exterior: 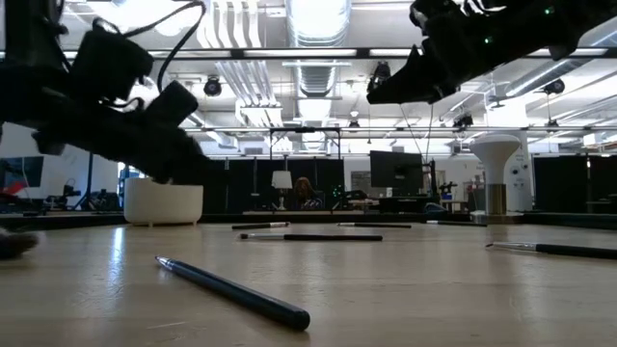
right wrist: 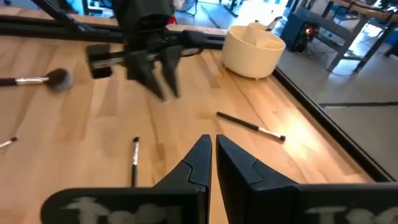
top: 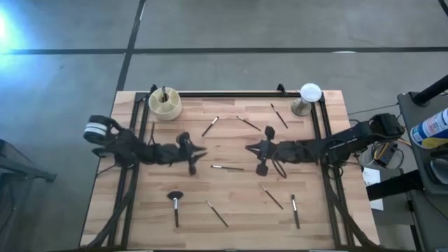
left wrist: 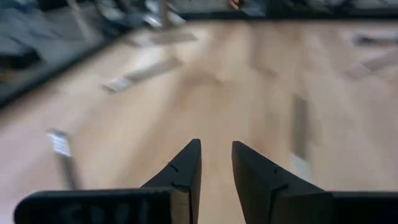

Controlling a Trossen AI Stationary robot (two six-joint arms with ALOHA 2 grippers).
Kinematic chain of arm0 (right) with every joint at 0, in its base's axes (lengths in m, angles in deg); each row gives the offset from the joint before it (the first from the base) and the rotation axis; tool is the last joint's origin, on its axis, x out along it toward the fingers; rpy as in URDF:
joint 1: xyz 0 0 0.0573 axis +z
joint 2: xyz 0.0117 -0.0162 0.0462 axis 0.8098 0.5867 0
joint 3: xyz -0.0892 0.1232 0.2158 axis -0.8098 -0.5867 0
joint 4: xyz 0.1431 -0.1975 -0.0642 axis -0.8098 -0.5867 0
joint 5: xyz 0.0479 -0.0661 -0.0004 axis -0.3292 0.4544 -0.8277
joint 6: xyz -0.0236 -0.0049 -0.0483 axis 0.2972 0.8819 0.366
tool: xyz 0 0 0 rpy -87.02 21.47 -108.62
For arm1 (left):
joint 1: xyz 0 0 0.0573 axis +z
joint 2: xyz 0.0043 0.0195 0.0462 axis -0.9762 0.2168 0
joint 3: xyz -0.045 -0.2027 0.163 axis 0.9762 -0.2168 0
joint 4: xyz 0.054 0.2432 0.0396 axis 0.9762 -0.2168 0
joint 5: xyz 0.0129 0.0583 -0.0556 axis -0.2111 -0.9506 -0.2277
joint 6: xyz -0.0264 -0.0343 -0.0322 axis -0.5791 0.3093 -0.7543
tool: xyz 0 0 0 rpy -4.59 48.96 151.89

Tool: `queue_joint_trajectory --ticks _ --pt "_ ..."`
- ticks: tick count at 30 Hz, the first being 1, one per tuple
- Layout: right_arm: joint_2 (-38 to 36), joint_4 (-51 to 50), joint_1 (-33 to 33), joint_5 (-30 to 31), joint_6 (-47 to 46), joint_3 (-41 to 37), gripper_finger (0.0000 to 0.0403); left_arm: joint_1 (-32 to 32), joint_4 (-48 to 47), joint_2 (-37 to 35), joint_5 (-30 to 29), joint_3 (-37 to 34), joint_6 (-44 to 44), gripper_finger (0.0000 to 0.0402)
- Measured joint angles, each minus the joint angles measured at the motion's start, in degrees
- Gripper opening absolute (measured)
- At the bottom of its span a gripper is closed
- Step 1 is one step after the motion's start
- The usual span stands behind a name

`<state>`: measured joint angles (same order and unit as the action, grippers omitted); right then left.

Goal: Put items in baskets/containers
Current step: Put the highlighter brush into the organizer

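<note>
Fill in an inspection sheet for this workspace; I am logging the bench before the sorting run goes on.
Surface: wooden table, dark frame round it.
Job's things: cream cup at the far left corner, one brush standing in it; loose brushes scattered over the table, among them a fluffy-headed brush near the front left.
Clutter: white dome on a metal stand, far right corner.
Grippers: left gripper and right gripper face each other over mid-table, both empty, fingers slightly parted.
Cables: wires beside the right arm's base.
Surroundings: grey floor, equipment to the right.
</note>
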<state>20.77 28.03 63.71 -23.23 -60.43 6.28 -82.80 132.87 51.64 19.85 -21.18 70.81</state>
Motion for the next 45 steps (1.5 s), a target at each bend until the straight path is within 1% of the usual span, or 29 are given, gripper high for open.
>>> queue_joint_trajectory --ticks 1,3,5,7,9,11,14,16,21,26,29,31,34,37,41,45 --pt "0.1 0.1 0.3 0.0 -0.3 0.0 0.0017 -2.3 -4.6 -1.3 -0.6 0.8 -1.2 0.0082" --pt "0.2 0.0 0.6 0.0 -0.9 -0.2 0.0018 -7.2 -16.1 -4.1 -3.7 3.1 -4.6 0.0082" --pt "0.8 0.3 1.1 0.0 -1.6 -0.2 0.0017 -12.3 -31.7 -6.6 -8.2 7.0 -10.5 0.0082" --pt "1.1 0.0 1.6 0.0 -2.0 -0.3 0.0018 -16.8 -47.7 -8.1 -10.2 12.1 -19.0 0.0082" --pt "1.4 0.1 2.1 0.0 -2.1 -0.4 0.0018 -20.5 -62.6 -8.5 -10.1 17.4 -29.0 0.0082" --pt "1.4 0.0 2.6 0.0 -2.0 -0.5 0.0018 -23.8 -75.2 -8.2 -9.9 22.4 -38.6 0.0082" --pt "1.4 0.0 3.0 0.0 -1.9 -0.6 0.0018 -27.8 -89.6 -7.1 -9.7 29.8 -51.1 0.0083" --pt "1.4 0.0 3.2 -0.1 -1.5 -0.7 0.0018 -29.6 -96.6 -6.2 -9.2 34.1 -58.7 0.0083" --pt "1.4 -1.4 3.7 -0.4 -0.3 -0.7 0.0018 -31.8 -104.5 -3.0 -4.4 42.2 -70.6 0.0106" --pt "1.4 -4.2 3.8 -0.4 0.4 -0.7 0.0018 -33.2 -106.5 1.7 4.6 46.5 -82.3 0.0143" --pt "1.4 -5.4 3.8 -0.6 1.2 -0.8 0.0018 -34.8 -106.5 4.5 8.0 49.2 -88.3 0.0165" --pt "1.4 -5.5 3.8 -0.6 1.8 -0.8 0.0018 -35.9 -107.8 6.0 8.4 51.5 -91.1 0.0177" --pt "1.4 -5.5 3.8 -0.6 2.4 -0.8 0.0018 -37.3 -112.7 7.9 8.4 55.0 -95.4 0.0190" --pt "1.4 -5.5 3.8 -0.6 2.6 -0.8 0.0018 -38.6 -116.5 9.1 8.8 56.4 -99.5 0.0196" --pt "1.4 -5.5 3.8 -0.6 2.7 -0.8 0.0018 -39.5 -113.6 9.3 9.5 54.8 -104.3 0.0197" --pt "1.4 -5.5 3.8 -0.6 2.7 -0.8 0.0018 -39.8 -109.8 9.4 9.2 52.6 -106.0 0.0197"
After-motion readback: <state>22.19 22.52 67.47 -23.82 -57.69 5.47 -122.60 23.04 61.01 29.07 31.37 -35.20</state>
